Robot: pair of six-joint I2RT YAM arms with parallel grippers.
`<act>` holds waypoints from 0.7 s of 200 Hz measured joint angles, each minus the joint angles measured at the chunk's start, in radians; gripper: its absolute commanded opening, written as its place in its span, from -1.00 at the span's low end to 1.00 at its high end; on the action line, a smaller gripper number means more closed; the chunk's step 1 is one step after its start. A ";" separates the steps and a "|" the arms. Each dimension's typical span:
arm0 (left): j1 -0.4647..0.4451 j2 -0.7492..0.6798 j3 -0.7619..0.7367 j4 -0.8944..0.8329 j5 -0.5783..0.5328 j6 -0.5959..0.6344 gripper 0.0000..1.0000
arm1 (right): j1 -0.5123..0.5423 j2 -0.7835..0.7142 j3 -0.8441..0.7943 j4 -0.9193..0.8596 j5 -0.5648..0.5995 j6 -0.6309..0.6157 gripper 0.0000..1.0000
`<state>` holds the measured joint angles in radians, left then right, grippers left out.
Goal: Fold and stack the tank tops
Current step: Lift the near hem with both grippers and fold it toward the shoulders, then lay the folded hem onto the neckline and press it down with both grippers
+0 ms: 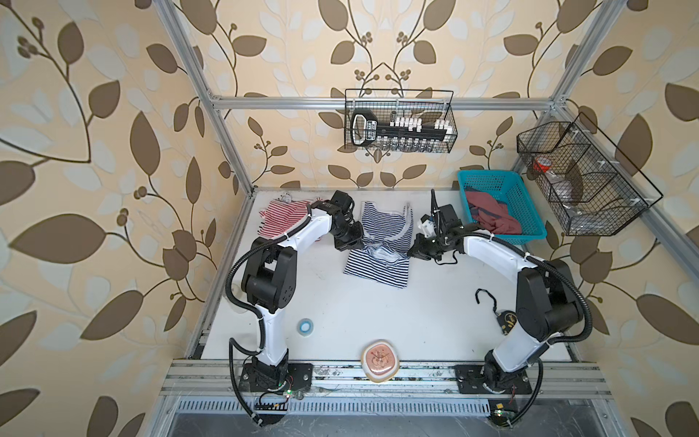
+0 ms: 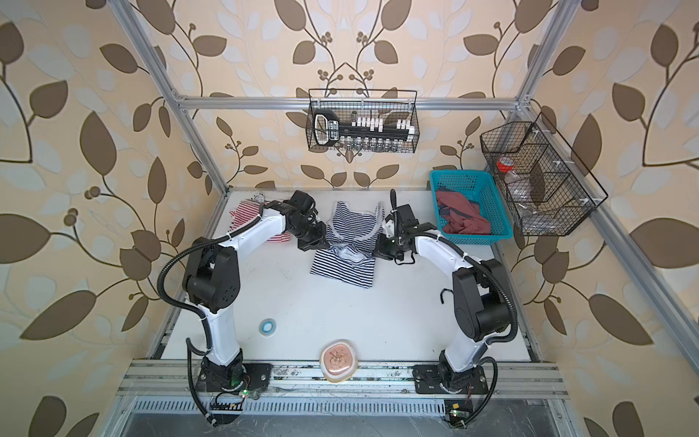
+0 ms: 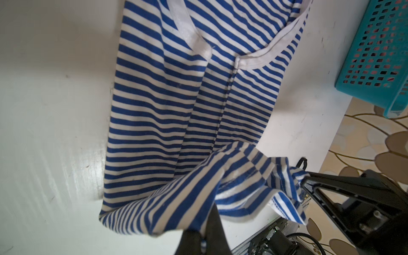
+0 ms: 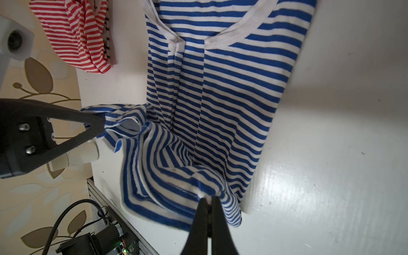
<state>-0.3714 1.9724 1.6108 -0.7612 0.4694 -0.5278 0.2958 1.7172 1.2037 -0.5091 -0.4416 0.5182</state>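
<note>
On my feeds I log: navy tank top [image 1: 378,270], thin navy-and-white stripes, white trim; red tank top [image 1: 280,217], red-and-white stripes; basket [image 1: 510,189], teal mesh; cloth [image 1: 488,212] in it, maroon; table [image 1: 378,321], plain white; wallpaper [image 1: 113,151], beige with brown and pale leaves; small ring [image 1: 299,325], light blue.

I see a lab robot cell: aluminium frame [image 1: 283,103], leaf wallpaper panels [image 1: 94,151], wire basket [image 1: 378,90] hung above a white tabletop [image 1: 378,314].

In both top views the left arm [image 1: 299,230] is covering part of the red-and-white tank top [image 1: 278,217]. In the left wrist view the teal basket [image 3: 373,66] and the navy-and-white tank top [image 3: 165,99] are running off the edge.
</note>
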 measured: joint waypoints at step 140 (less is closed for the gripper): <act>0.053 0.210 0.159 -0.015 0.039 0.017 -0.42 | -0.057 0.214 0.077 0.034 -0.040 0.018 -0.82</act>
<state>-0.3180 2.1826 1.7695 -0.7765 0.5087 -0.5110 0.2390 1.9308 1.2812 -0.4755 -0.4812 0.5362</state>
